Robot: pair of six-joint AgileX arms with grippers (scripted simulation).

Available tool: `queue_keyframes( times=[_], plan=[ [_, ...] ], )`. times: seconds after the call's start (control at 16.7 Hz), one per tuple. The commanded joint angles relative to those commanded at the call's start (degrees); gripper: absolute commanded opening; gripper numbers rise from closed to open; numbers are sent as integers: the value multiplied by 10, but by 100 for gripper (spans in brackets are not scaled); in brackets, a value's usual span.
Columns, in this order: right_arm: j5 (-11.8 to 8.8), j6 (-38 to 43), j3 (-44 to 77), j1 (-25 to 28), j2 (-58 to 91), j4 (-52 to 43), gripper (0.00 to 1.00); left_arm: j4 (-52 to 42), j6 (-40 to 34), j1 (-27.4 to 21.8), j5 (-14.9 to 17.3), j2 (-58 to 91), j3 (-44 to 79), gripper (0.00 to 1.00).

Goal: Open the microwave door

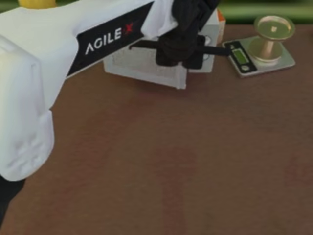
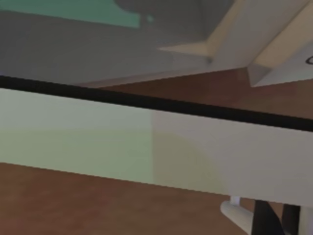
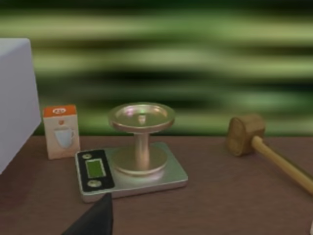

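my left arm, a big white shell with a black agilex stripe, reaches across the brown wooden table from the top view's left to the far middle, where the small white boxy microwave stands. its flat white door with the speckled grey mesh window seems already swung part way out, the free edge turned toward me, the long axis running left to right. my left gripper, black and bulky, sits right over the door's free end near the knob panel, so this arm is clearly the nearer one. if its fingers are closed on the door edge, i cannot tell. i judge the next pull must follow the hinge arc. beside the microwave on the right lies a flat grey kitchen scale with a shiny brass stand on it. my right gripper shows only as a dark tip, parked apart.
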Motion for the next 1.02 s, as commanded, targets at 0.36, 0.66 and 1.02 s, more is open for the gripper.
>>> queue_keyframes(
  times=[0.36, 0.66, 1.02],
  plan=[
    [0, 0, 0, 0, 0, 0, 100, 4, 3, 1, 2, -5, -6, 0],
    [0, 0, 0, 0, 0, 0, 100, 4, 3, 1, 2, -5, -6, 0],
    [0, 0, 0, 0, 0, 0, 100, 4, 3, 1, 2, -5, -6, 0]
  ],
)
